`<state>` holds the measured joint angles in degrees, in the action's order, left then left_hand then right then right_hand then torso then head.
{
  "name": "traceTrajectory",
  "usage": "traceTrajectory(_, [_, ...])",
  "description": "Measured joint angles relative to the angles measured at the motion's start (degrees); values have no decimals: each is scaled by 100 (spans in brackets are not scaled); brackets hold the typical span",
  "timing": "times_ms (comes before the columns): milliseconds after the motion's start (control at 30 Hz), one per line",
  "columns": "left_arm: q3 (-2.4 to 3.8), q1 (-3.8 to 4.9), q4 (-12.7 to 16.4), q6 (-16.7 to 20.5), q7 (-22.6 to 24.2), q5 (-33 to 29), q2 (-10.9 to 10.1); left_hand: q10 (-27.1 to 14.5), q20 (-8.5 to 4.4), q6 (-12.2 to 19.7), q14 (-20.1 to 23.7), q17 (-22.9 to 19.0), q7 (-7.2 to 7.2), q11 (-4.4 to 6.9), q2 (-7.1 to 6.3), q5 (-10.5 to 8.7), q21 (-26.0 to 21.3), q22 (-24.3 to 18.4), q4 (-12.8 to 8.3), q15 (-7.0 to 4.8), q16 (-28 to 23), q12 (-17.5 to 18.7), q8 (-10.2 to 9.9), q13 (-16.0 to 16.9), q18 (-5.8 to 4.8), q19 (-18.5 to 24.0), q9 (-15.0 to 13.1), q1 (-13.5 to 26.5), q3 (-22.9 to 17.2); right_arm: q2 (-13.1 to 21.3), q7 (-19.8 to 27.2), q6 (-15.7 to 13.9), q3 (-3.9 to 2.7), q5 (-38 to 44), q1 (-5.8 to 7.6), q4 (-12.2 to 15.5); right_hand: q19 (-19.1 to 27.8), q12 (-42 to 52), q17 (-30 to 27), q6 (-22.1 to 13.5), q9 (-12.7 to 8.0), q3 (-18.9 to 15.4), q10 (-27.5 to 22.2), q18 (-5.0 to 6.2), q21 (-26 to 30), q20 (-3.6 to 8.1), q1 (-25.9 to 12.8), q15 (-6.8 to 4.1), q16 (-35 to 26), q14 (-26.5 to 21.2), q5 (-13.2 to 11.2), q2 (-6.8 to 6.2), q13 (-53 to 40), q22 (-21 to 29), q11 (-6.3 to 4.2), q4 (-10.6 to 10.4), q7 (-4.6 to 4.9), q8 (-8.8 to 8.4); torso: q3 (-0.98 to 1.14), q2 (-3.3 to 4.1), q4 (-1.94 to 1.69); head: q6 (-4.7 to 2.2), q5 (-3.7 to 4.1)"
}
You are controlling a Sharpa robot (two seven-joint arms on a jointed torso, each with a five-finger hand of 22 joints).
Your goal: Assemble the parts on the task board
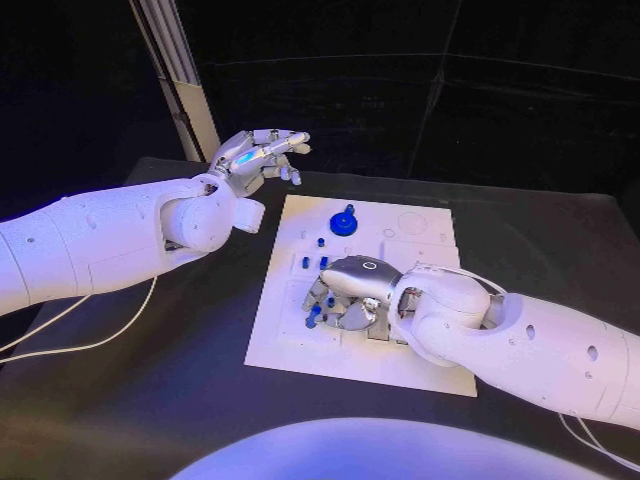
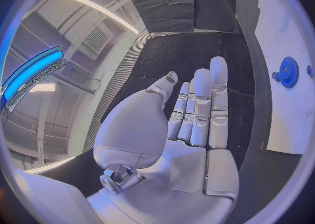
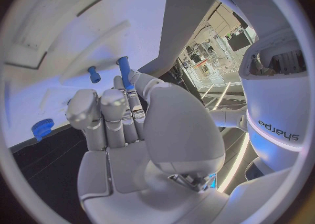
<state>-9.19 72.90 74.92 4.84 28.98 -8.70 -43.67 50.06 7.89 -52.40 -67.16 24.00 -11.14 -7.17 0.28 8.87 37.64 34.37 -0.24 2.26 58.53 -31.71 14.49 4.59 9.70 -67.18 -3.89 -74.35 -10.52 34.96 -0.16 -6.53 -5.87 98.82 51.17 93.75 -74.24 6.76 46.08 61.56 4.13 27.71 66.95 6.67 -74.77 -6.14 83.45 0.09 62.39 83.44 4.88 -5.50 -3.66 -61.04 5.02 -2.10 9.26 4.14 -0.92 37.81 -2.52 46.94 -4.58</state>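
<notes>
Right hand [image 1: 352, 296]: low over the near left part of the board [image 1: 428, 350], fingers curled down among the small blue parts. In the right wrist view a blue peg [image 3: 124, 72] stands at its fingertips [image 3: 120, 85], a second peg [image 3: 94, 74] just beside; whether the peg is truly pinched I cannot tell.

Left hand [image 1: 257, 155]: raised off the board's far left corner, fingers loosely bent, holding nothing.

Step in hand, as judged: seating 1 peg. Keep it upright, press straight down, avoid knocking the neighbouring pegs [image 1: 314, 262].

Blue gear [image 1: 343, 221]: on the board's far part, well apart from the right hand.

Surface: black table [image 1: 147, 400], white board in its middle. Room: dark curtain behind, a pale pole [image 1: 176, 75] at the far left.
</notes>
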Motion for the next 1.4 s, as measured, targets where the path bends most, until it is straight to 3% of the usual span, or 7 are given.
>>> traceTrajectory(600, [0, 0, -14, -2, -1, 0, 5, 0, 0, 20, 0, -7, -20, 0, 0, 0, 0, 8, -16, 0, 0, -24, 0, -9, 0, 0, 0, 0, 16, -91, -140, 23, 52, 258, -3, 4, 0, -24, -24, 40, -3, -1, 0, 0, 0, 0, -30, 0, 0, 0, 28, -30, -1, 6, 0, 0, -3, -3, 8, 10, 22, 1, -24])
traceTrajectory(800, [0, 0, -24, -3, -2, 0, 9, 0, 0, 20, 0, -6, -20, 0, 0, 0, 0, 7, -16, 0, 0, -23, 0, -8, 0, 0, 0, 0, 16, -83, -151, 5, 76, 302, -1, 35, 0, -81, -25, 28, -5, 0, -1, 0, 0, 0, -142, 0, 0, 0, 65, -141, -6, 16, 1, 0, 12, -33, 9, 10, 26, -4, -29])
traceTrajectory(867, [0, 0, -26, -3, -3, 0, 9, 0, 0, 20, 0, -6, -20, 0, 0, 0, 0, 7, -16, 0, 0, -24, 0, -8, 0, 0, 0, 0, 16, -78, -152, -23, 86, 307, -2, 38, 2, -146, -84, -76, -24, -54, -70, 0, 0, -2, -256, 2, -7, -2, 66, -222, 0, 72, 63, -54, 51, -37, 9, 11, 29, -5, -29])
traceTrajectory(1033, [0, 0, -28, -3, -5, 0, 9, 0, 0, 20, 0, -6, -20, 0, 0, 0, 0, 7, -16, 0, 0, -24, 0, -8, 0, 0, 0, 0, 16, -76, -152, -149, 93, 299, -4, 38, 450, -299, -810, -681, -53, -641, -717, 0, 467, -135, -666, 183, -544, -212, -151, -482, 11, 821, 237, -227, 215, -37, 9, 10, 34, -15, -26])
traceTrajectory(1100, [0, 0, -28, -4, -7, 0, 10, 0, 0, 20, 0, -6, -20, 0, 0, 0, 0, 7, -16, 0, 0, -24, 0, -8, 0, 0, 0, 0, 16, -76, -150, -218, 93, 282, -5, 38, 569, -299, -1007, -843, -49, -915, -930, 95, 633, -174, -676, 206, -700, -270, -151, -470, 7, 1063, 266, -265, 243, -37, 9, 11, 36, -19, -25])
traceTrajectory(1267, [0, 0, -29, -6, -9, 0, 10, 0, 0, 20, 0, -6, -20, 0, 0, 0, 0, 7, -16, 0, 0, -24, 0, -8, 0, 0, 0, 0, 16, -67, -126, -393, 95, 227, -5, 52, 637, -215, -1256, -1095, -42, -1598, -1211, 94, 870, -225, -546, 218, -882, -282, -151, -318, -1, 1380, 327, -362, 300, -37, 9, 14, 36, -27, -25])
traceTrajectory(1400, [0, 0, -30, -8, -12, 0, 9, 0, 0, 20, 0, -6, -20, 0, 0, 0, 0, 6, -16, 0, 0, -24, 0, -8, 0, 0, 0, 0, 16, -20, -100, -548, 95, 171, -21, 109, 637, -119, -1287, -1105, -30, -1891, -1210, 93, 870, -225, -449, 218, -882, -281, -151, -221, -8, 1398, 326, -432, 310, -37, 10, 15, 41, -38, -25])
